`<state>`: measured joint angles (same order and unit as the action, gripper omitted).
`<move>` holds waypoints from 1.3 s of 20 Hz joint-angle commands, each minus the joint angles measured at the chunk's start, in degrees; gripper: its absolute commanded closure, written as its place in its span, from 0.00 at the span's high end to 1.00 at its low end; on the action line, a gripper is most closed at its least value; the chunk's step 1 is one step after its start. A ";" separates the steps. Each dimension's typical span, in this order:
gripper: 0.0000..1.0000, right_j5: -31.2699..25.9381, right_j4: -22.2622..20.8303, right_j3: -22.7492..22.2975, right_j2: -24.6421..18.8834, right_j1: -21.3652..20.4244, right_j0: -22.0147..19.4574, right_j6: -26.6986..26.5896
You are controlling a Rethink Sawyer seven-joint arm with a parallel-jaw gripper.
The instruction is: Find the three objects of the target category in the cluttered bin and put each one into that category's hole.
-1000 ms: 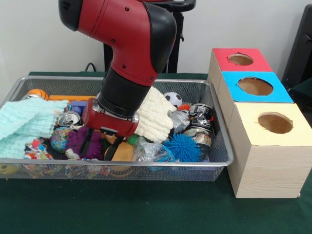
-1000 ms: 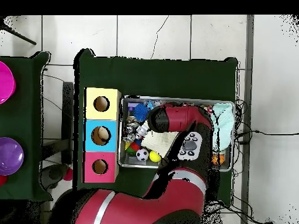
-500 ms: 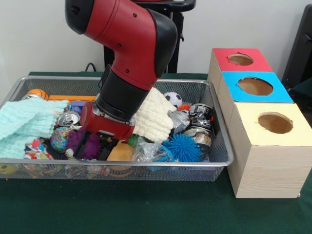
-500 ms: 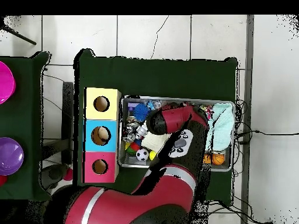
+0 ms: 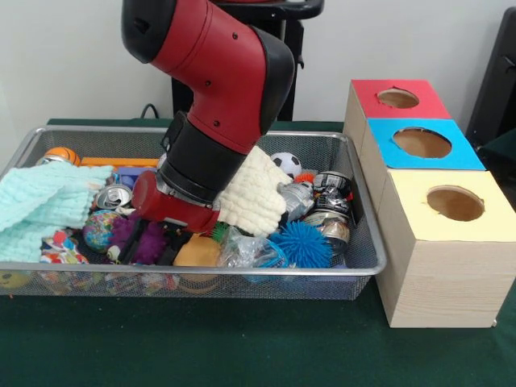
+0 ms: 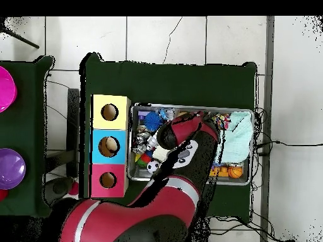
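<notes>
Front view: arm [image 5: 218,89] reaches down into the wire bin [image 5: 367,242], centre-left of frame. Gripper [image 5: 165,238] is buried among a purple toy [image 5: 139,235] and an orange ball [image 5: 197,251]; cannot tell whether the fingers are open or closed. Cream cloth [image 5: 254,193] just right of the wrist. Three boxes at right: red [image 5: 399,98], blue [image 5: 419,143], yellow [image 5: 451,205].

Overhead view: arm [image 6: 180,142] covers the bin's [image 6: 189,106] middle; gripper hidden.

Red arm [image 5: 218,89] reaching into wire bin [image 5: 367,242], gripper [image 5: 157,242] among purple toy [image 5: 137,235], clutter
</notes>
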<state>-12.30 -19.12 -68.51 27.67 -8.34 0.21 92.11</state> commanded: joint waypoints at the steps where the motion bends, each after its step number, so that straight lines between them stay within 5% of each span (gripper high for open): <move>1: 1.00 3.30 -1.06 0.97 -0.91 3.62 0.30 8.80; 15: 1.00 4.99 -0.58 2.19 -0.08 4.39 -0.23 7.64; 26: 1.00 3.81 -1.39 2.30 -4.35 2.77 -4.25 4.10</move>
<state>-9.55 -19.10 -68.08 29.85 -7.06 -0.73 92.11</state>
